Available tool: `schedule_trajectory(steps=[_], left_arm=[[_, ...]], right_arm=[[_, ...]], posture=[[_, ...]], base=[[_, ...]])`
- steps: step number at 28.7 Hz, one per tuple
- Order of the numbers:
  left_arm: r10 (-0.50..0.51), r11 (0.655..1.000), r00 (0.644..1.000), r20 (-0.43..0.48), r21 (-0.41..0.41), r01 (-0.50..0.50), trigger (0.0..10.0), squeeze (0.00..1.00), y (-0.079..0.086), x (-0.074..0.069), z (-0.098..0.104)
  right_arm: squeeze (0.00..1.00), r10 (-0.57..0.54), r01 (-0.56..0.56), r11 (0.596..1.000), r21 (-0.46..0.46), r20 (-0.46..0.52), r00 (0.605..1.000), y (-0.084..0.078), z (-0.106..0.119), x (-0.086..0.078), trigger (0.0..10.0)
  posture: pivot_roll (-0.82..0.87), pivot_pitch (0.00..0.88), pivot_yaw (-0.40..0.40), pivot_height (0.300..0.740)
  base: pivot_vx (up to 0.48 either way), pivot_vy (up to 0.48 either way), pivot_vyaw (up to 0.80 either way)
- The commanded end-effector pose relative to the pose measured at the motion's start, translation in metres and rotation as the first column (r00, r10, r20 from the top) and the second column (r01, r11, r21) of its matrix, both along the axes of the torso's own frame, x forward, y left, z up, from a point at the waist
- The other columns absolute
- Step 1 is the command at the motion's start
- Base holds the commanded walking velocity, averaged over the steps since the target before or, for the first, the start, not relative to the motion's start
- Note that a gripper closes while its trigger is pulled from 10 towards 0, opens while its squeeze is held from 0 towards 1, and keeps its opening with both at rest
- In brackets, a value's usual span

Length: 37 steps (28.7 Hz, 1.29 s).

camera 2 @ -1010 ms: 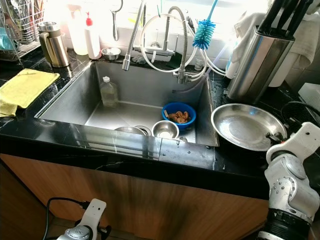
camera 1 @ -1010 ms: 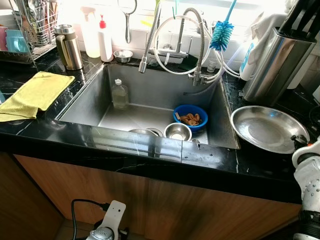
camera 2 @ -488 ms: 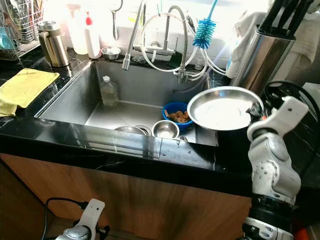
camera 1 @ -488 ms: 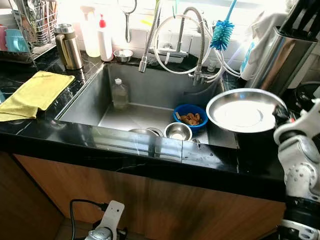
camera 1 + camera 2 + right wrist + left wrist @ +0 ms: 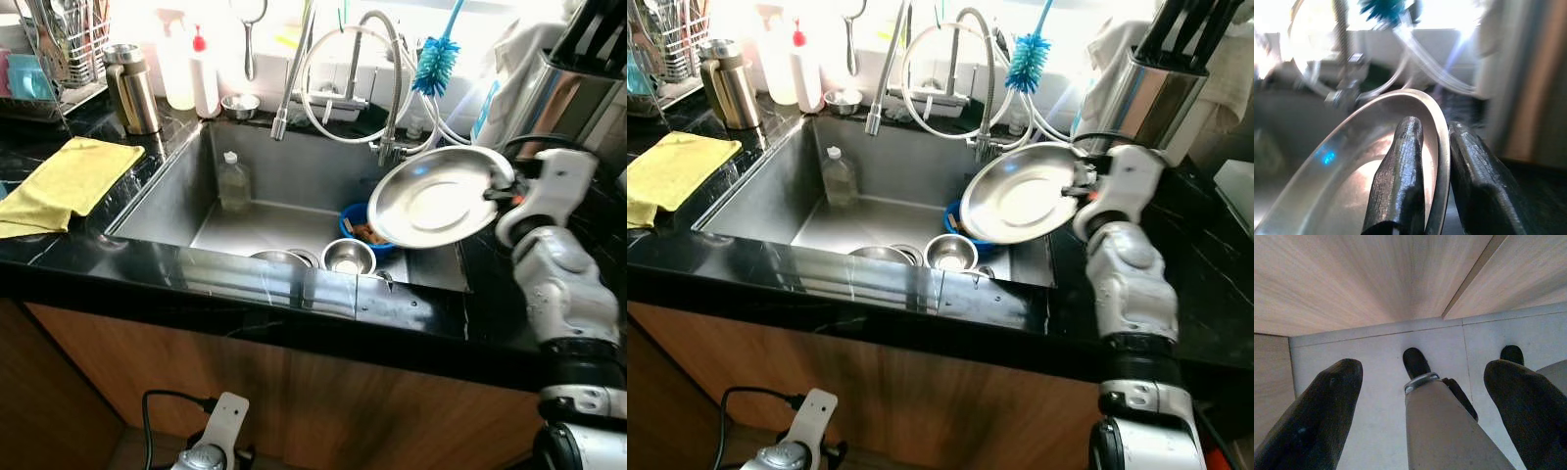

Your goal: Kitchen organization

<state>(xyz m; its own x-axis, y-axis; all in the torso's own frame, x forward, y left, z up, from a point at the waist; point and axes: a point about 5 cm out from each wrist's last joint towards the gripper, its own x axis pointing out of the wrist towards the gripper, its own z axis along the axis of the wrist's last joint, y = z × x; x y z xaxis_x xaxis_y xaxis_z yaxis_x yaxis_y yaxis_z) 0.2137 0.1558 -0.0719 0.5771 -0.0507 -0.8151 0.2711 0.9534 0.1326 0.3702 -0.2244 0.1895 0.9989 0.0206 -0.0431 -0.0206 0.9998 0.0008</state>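
The right hand (image 5: pixel 1432 161) grips the rim of a round steel plate (image 5: pixel 436 199) between its two black fingers (image 5: pixel 1400 171), one on the inner face and one behind the edge. The plate is held in the air, tilted, over the right end of the sink (image 5: pixel 176 201), with its hollow face turned up and toward the camera. Below it sits a blue bowl (image 5: pixel 353 223) with brown scraps, partly hidden by the plate, and just beside that a small steel bowl (image 5: pixel 348 257). A clear bottle (image 5: pixel 233 183) stands at the sink's back left. The coiled faucet hose (image 5: pixel 338 69) and a blue bottle brush (image 5: pixel 434 65) hang close behind the plate's far edge, and a tall steel knife holder (image 5: pixel 568 88) stands on the black surface (image 5: pixel 118 259) behind the right arm. A yellow cloth (image 5: pixel 64 183) lies on the surface to the left, near a steel flask (image 5: pixel 130 88). The left hand (image 5: pixel 1425 396) hangs low by the wooden cabinet front, fingers spread apart, holding nothing, above a pale tiled floor (image 5: pixel 1376 362)
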Motion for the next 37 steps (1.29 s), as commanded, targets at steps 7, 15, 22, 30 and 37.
schedule_trajectory(steps=[7,15,22,30,37], left_arm=[[0.015,1.000,1.000,-0.002,0.000,-0.015,10.0,0.00,0.001,0.000,0.000],[0.018,1.000,1.000,0.002,0.001,-0.018,10.0,0.00,0.003,0.002,0.001],[0.018,1.000,1.000,0.001,0.001,-0.018,10.0,0.00,0.002,0.002,0.001],[0.018,1.000,1.000,-0.004,0.002,-0.018,10.0,0.00,0.003,-0.001,-0.001],[0.014,1.000,1.000,-0.009,0.004,-0.014,10.0,0.00,0.002,-0.003,-0.002]], right_arm=[[0.00,0.110,-0.112,0.989,-0.094,-0.026,0.994,0.012,-0.006,0.019,10.0],[0.00,0.085,-0.099,0.978,-0.182,-0.085,0.993,0.006,-0.011,0.026,10.0],[0.00,0.086,-0.107,0.977,-0.187,-0.115,0.990,0.006,-0.019,0.026,10.0],[0.00,0.062,-0.086,0.980,-0.179,-0.134,0.989,-0.001,-0.026,0.024,10.0],[1.00,0.033,-0.049,0.989,-0.139,-0.115,0.993,-0.008,-0.023,0.024,10.0]], posture=[[0.07,0.000,-0.100,0.736],[0.08,0.000,-0.106,0.736],[0.09,0.000,-0.106,0.736],[0.09,0.000,-0.107,0.736],[0.09,0.000,-0.106,0.736]], base=[[0.000,0.000,0.00],[0.000,0.000,0.00],[0.000,0.000,0.00],[0.000,0.000,0.00],[0.000,0.000,0.00]])
